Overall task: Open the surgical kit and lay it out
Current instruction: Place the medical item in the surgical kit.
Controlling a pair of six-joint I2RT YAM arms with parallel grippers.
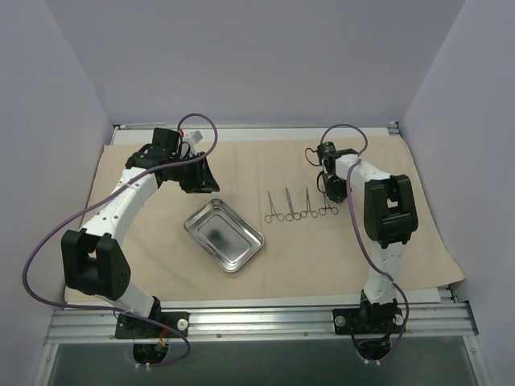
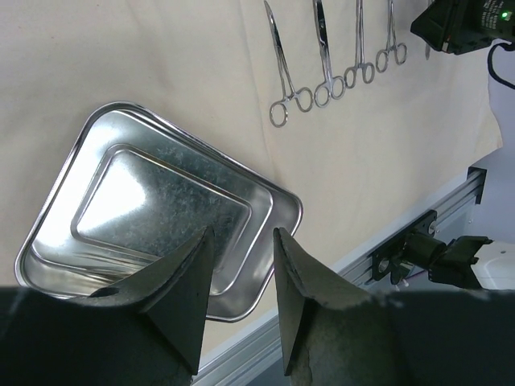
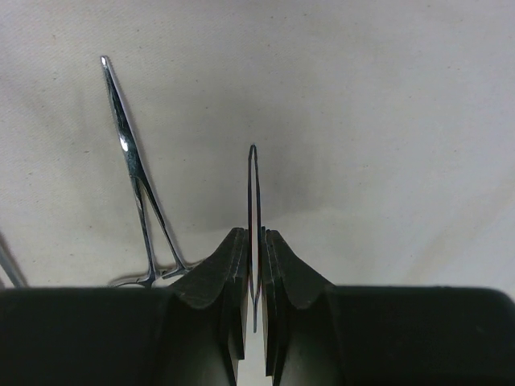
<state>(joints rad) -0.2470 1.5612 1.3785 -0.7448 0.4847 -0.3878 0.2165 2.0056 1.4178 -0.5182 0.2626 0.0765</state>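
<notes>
Lavender walls. Table point(image 1: 422, 294) under spread beige cloth wrap point(image 1: 161, 233). Steel tray point(image 1: 224, 237) mid-cloth, long axis 10-to-4 o'clock in top view. Four forceps point(image 1: 290, 206) all outside tray, in row on cloth at its 3 o'clock, parallel, tips toward 12, ring handles toward 6. Right claw point(image 3: 255, 241) clamped on tweezers, steel edge-on between fingers. Left claw point(image 2: 241, 233) jaws apart, gripping nothing, at tray's 11 o'clock.

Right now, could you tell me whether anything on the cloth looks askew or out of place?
Only the steel tray: it lies turned diagonally to the cloth's edges, while the forceps lie in a neat row. The tweezers are held in the right jaws.
</notes>
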